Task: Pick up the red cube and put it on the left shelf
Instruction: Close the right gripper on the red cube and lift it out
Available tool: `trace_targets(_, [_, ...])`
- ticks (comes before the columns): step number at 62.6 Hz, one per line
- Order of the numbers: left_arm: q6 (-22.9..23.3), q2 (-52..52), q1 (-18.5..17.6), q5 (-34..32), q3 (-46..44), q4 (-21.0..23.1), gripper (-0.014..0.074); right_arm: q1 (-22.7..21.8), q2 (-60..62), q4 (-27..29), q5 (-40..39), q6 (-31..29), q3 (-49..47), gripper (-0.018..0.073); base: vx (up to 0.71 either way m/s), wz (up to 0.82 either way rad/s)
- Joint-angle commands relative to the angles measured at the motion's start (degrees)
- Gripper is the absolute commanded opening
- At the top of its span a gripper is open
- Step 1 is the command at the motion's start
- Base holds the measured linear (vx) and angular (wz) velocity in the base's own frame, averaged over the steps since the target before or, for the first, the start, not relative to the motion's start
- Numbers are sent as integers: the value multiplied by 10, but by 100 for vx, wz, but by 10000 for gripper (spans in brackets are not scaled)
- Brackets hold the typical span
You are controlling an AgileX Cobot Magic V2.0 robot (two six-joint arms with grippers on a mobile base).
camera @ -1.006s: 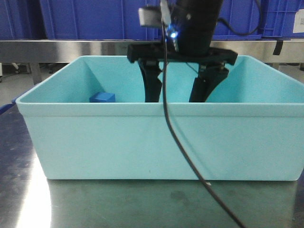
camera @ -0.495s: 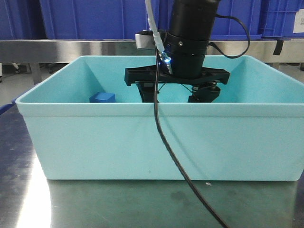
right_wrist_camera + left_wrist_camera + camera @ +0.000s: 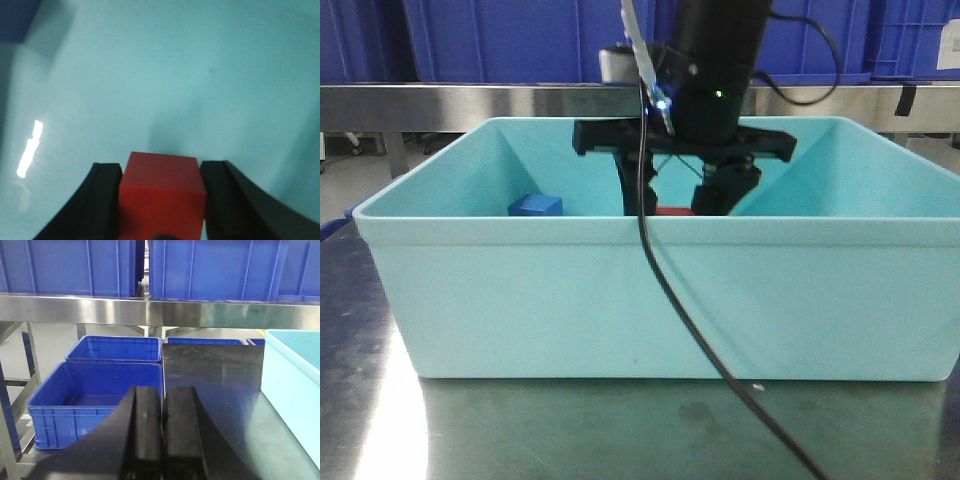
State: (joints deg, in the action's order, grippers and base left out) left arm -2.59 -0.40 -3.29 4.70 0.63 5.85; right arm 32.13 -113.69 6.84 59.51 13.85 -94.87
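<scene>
Nearest you in the front view, a black cable (image 3: 690,320) hangs across the front wall of the teal bin (image 3: 520,300), which sits on the steel table (image 3: 570,430). Inside the bin, your right claw (image 3: 161,169) is clamped on the red cube (image 3: 162,195). The right wrist view shows both black fingers (image 3: 106,190) pressed flat against opposite sides of it, the gap between them just the cube's width.

From the front, only a sliver of red shows above the bin's rim, between the fingers and near the middle of the bin. You cannot tell whether the cube rests on the bin floor or hangs clear of it. A blue cube (image 3: 535,206) sits further left in the bin, well apart from the claw. Behind the bin runs a steel rail (image 3: 450,105) with blue crates (image 3: 520,40) above it.

Your left claw (image 3: 162,410) is outside the bin, its fingers pressed together with nothing between them. It points over the table's edge toward open blue tubs (image 3: 95,400) lower down.
</scene>
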Motion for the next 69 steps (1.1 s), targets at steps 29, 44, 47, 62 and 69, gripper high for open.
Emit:
trace_targets(29, [3, -7, -1, -52, 14, 2, 101, -49, 248, -158, 26, 0, 10, 60, 0, 0])
trace_targets(44, [3, -7, -1, -52, 14, 2, 101, -146, 398, -221, 1, 0, 159, 60, 0, 0])
trace_targets(47, [3, -7, -1, -52, 14, 2, 101, -163, 427, -237, -13, 0, 190, 60, 0, 0])
trace_targets(62, [3, -7, -1, -52, 14, 2, 101, -188, 606, -294, -130, 0, 383, 60, 0, 0])
trace_targets(69, [3, -7, -1, -52, 14, 2, 101, -188, 695, -299, -199, 0, 478, 60, 0, 0])
